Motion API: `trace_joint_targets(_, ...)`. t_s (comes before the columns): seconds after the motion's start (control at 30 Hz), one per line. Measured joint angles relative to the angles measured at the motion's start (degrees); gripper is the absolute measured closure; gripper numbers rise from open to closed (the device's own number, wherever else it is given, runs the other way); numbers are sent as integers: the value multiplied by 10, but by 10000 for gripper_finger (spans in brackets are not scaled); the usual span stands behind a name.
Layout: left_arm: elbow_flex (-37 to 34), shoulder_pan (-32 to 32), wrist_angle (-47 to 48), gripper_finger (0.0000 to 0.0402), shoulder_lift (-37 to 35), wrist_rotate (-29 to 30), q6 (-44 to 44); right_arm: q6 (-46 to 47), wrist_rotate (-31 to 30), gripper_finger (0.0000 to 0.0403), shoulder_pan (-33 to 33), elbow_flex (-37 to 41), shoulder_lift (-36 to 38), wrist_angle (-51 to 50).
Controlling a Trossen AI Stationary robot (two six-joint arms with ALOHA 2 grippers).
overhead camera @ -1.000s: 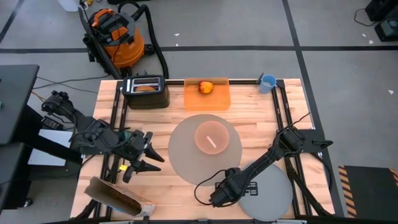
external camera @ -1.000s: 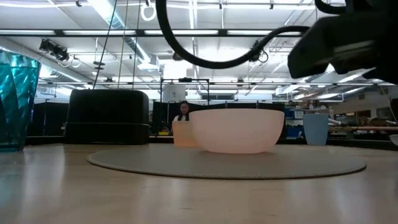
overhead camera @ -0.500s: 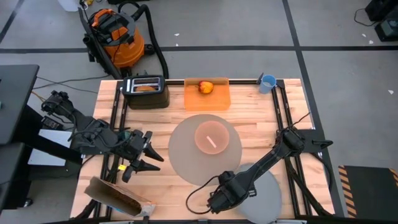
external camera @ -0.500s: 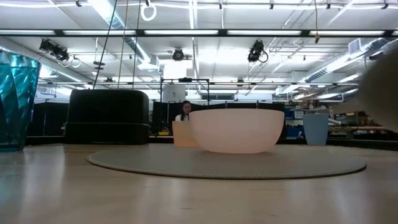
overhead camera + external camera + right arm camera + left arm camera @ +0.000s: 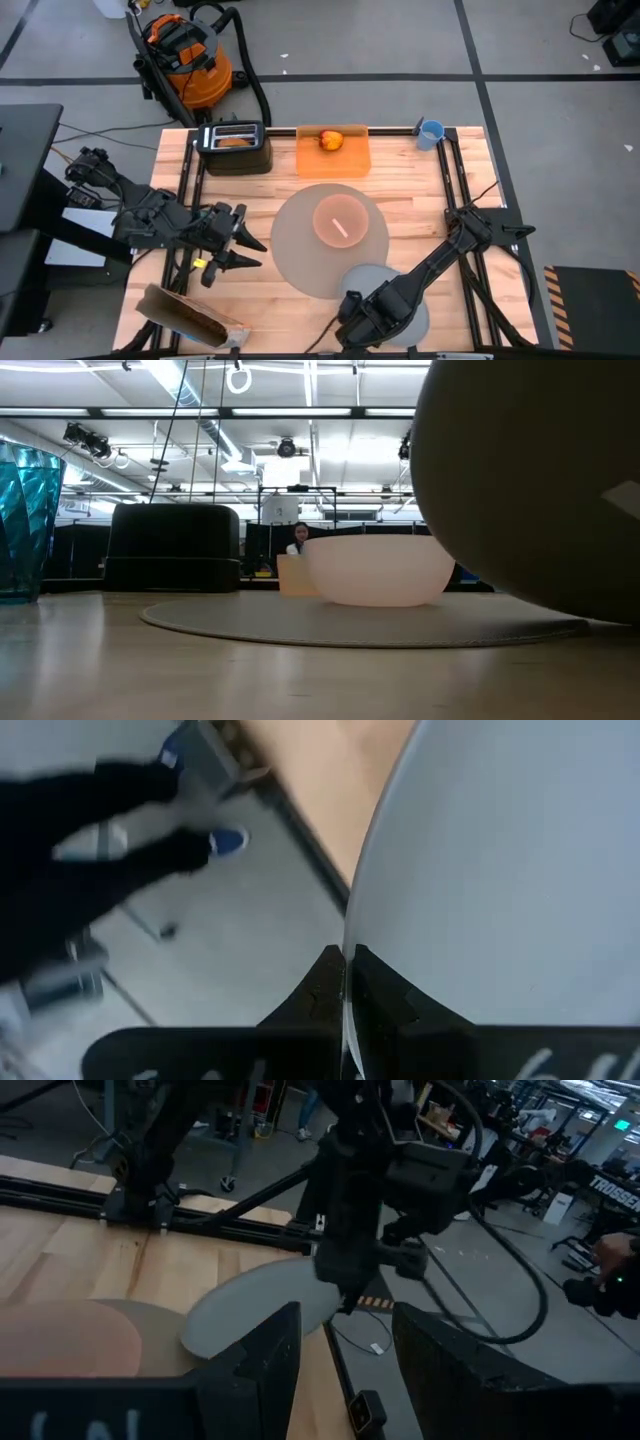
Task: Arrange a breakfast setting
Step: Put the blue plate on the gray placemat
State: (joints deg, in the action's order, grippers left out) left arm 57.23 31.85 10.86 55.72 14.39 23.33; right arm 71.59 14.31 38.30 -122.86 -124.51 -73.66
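Note:
The grey plate (image 5: 388, 292) hangs tilted at the table's near right, with my right gripper (image 5: 352, 322) shut on its rim. In the low view its dark underside (image 5: 530, 480) fills the right. Beyond it, the round mat (image 5: 300, 255) carries the pink bowl (image 5: 340, 220) with the spoon (image 5: 341, 229) inside. The apple (image 5: 331, 140) lies on the orange board, and the blue cup (image 5: 431, 132) stands at the far right corner. A bagel (image 5: 235, 142) sticks out of the black toaster. My left gripper (image 5: 240, 250) hovers open, left of the mat. My right gripper pinches the plate's near rim (image 5: 347, 945) between its two fingers (image 5: 320, 988), one on each face. The fingers come from above, pointing steeply down. The plate is tilted up off the table, its far rim low by the mat's edge; whether it touches there I cannot tell.
The orange board (image 5: 333, 158) and black toaster (image 5: 233, 150) stand along the far edge. A brown paper bag (image 5: 188, 315) lies at the near left corner. A teal glass (image 5: 20, 520) shows at the low view's left. Bare wood lies between the mat and the board.
My right gripper has risen and gone toward the table's near left while rolling its wrist. The plate, which lay flat at the near right, has been lifted by its near rim and tipped up, and now reaches over the mat's near edge.

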Motion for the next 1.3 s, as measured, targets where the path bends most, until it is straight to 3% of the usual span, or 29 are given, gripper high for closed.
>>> trace_joint_targets(0.23, 0, -6, -3, 235, 0, 10, 0, -157, 27, 390, 6, -21, 1, 5)
trace_joint_targets(0.43, 0, -6, -5, 235, 0, 24, 2, -438, 12, 390, 6, -26, 1, 27)
trace_joint_targets(0.57, 0, -6, -9, 235, 0, 24, 18, -550, -11, 383, 6, -26, 1, 27)
trace_joint_targets(0.77, 0, -5, -8, 235, 0, 24, 35, -639, -31, 387, -6, -26, 1, 31)
trace_joint_targets(1.0, 0, -5, -26, 235, 0, 25, 43, -742, -122, 388, -19, -22, 1, 72)
trace_joint_targets(1.3, 0, -5, -39, 235, 0, 25, 45, -823, -199, 388, -74, 65, -2, 180)
